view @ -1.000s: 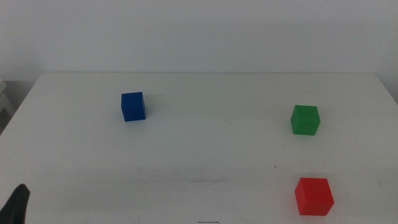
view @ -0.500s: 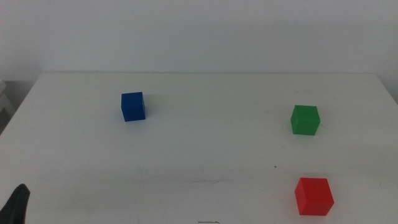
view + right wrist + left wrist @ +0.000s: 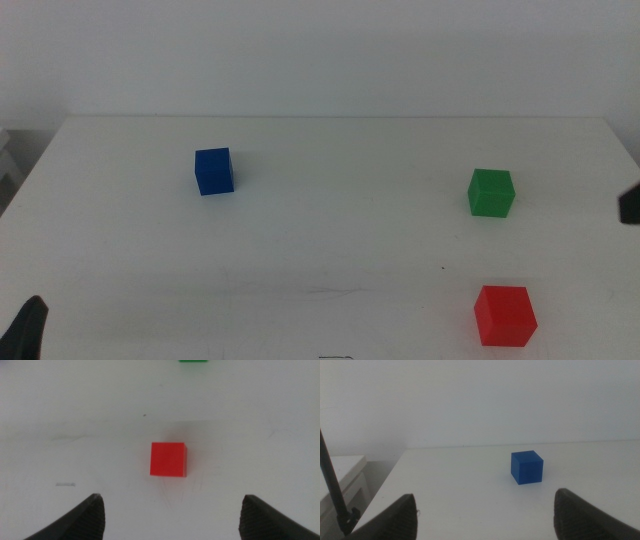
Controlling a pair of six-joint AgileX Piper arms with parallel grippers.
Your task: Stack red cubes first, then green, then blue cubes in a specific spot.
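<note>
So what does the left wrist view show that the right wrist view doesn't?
Only the left wrist view shows the blue cube, sitting alone on the table between and beyond the open left gripper, plus a white ledge off the table's side. Only the right wrist view shows the red cube beneath the open right gripper, with the green cube's edge beyond it. Both show the white table.
</note>
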